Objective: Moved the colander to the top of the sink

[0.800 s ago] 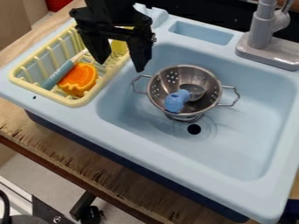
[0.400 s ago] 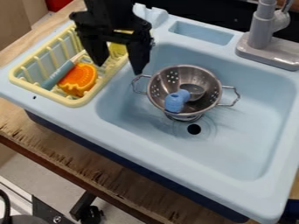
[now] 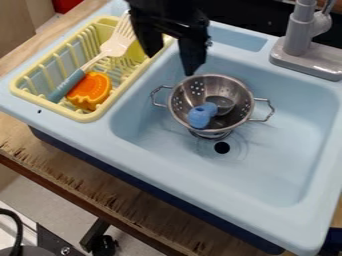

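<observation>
My gripper (image 3: 171, 62) hangs open above the upper left part of the sink, its right fingertip just over the colander's back rim and nothing between its fingers. The silver colander (image 3: 234, 112) stands upright in the basin of the light blue sink (image 3: 280, 160), behind the dark drain hole, with one wire handle to the left and one to the right. Inside it lie a small metal cup or ladle (image 3: 220, 104) and a blue item (image 3: 200, 116).
A yellow rack (image 3: 81, 118) at the left of the sink holds an orange toy (image 3: 89, 91) and a spatula with a blue-grey handle (image 3: 67, 85). A grey faucet (image 3: 297, 50) stands at the back right.
My gripper has moved to the right, from beside the rack toward the colander, uncovering the spatula's head. The colander has stayed in place.
</observation>
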Action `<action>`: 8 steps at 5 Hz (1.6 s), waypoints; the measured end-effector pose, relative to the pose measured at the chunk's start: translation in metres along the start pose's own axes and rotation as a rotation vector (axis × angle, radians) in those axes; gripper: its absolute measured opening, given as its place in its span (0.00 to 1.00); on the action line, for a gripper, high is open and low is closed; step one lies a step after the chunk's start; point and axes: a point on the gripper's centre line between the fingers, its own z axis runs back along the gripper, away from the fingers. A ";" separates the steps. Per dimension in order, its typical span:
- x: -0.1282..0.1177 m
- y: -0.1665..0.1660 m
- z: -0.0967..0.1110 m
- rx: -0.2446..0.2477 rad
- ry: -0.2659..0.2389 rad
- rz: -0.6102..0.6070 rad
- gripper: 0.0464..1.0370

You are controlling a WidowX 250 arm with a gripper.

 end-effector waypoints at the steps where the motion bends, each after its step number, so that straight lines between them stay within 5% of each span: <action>1: 0.004 -0.022 -0.007 -0.044 0.005 -0.206 0.96; 3: 0.004 -0.060 -0.021 -0.176 0.051 -0.405 0.96; 5: -0.003 -0.081 -0.039 -0.004 0.040 -0.352 0.96; 6: -0.005 -0.085 -0.045 0.045 0.043 -0.319 0.96; 8: -0.010 -0.086 -0.057 0.036 0.045 -0.264 0.96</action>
